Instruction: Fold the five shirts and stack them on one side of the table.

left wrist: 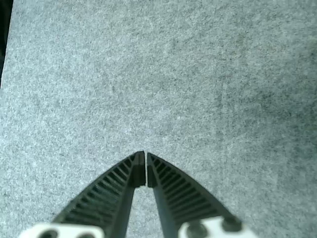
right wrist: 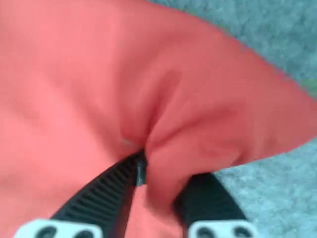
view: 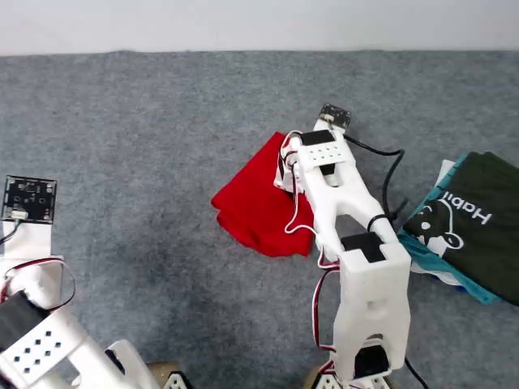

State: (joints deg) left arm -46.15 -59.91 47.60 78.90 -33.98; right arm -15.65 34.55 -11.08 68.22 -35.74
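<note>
The right hand [right wrist: 158,171] pinches a soft ridge of the red shirt [view: 255,203] between ribbed black fingers [right wrist: 106,186]. The shirt lies crumpled and roughly triangular on the desk [view: 146,121], just off centre toward 3 o'clock. At 8 o'clock the left hand [left wrist: 146,171] is closed on nothing above nubbly grey felt. A folded stack [view: 474,219], dark shirt over teal, sits at the 3 o'clock edge.
</note>
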